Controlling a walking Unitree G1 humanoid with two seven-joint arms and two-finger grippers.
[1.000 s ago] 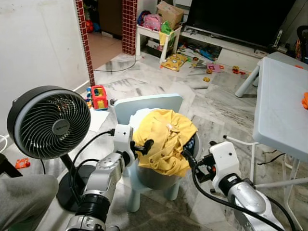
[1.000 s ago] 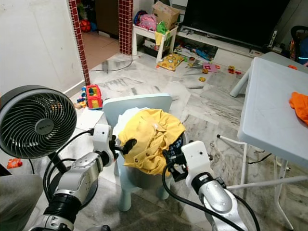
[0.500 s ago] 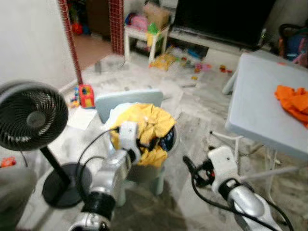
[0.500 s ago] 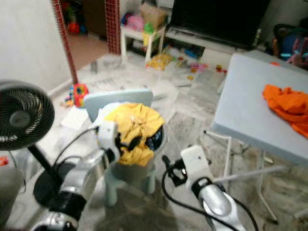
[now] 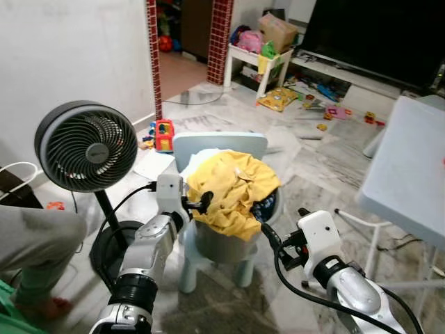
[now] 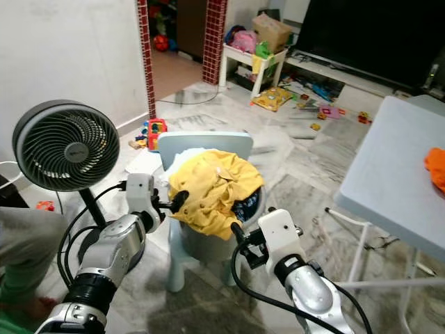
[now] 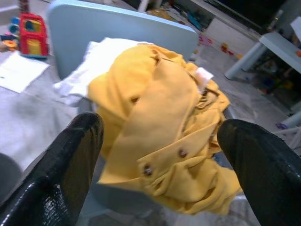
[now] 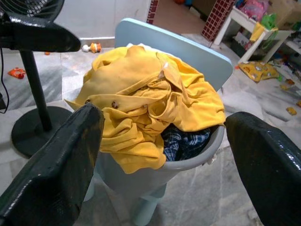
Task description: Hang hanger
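A yellow shirt (image 5: pixel 233 191) lies heaped over a grey basket (image 5: pixel 221 245) that stands on a pale blue child's chair (image 5: pixel 219 142). Under the shirt lie a blue checked cloth (image 8: pixel 184 141) and a white cloth (image 7: pixel 101 61). My left gripper (image 5: pixel 200 203) is open at the shirt's left edge, its fingers (image 7: pixel 77 150) spread wide before the pile. On the basket's right side my right gripper (image 5: pixel 270 238) is open too, a little short of the rim, with the basket between its fingers (image 8: pixel 66 160) in the wrist view. I see no hanger.
A black standing fan (image 5: pixel 87 146) is close on the left, beside a person's grey-trousered leg (image 5: pixel 35 243). A white folding table (image 5: pixel 410 174) with an orange cloth (image 6: pixel 437 163) stands at right. Toys (image 5: pixel 163 133) litter the marble floor behind the chair.
The camera swung right and back again, blurring the middle frames. Both grippers stay open beside the basket; the right one sits slightly lower and farther from the shirt than before.
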